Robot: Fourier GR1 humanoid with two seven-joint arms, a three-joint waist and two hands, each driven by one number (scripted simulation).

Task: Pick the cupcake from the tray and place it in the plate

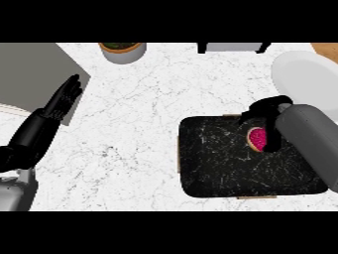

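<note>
One tray (pixel 223 163), black and speckled, on the white marble bench (pixel 135 144). One cupcake (pixel 257 139) (pink top showing) sits near the tray's middle. Right hand (pixel 268 110) curled round the cupcake, fingers partly hiding it. One white plate (pixel 310 82) just beyond the tray, top right. Left hand (pixel 54 106) at the left, fingers straight, holding nothing. One potted plant (pixel 122 51) at the far edge. One grey slab (pixel 25 74) top left.
</note>
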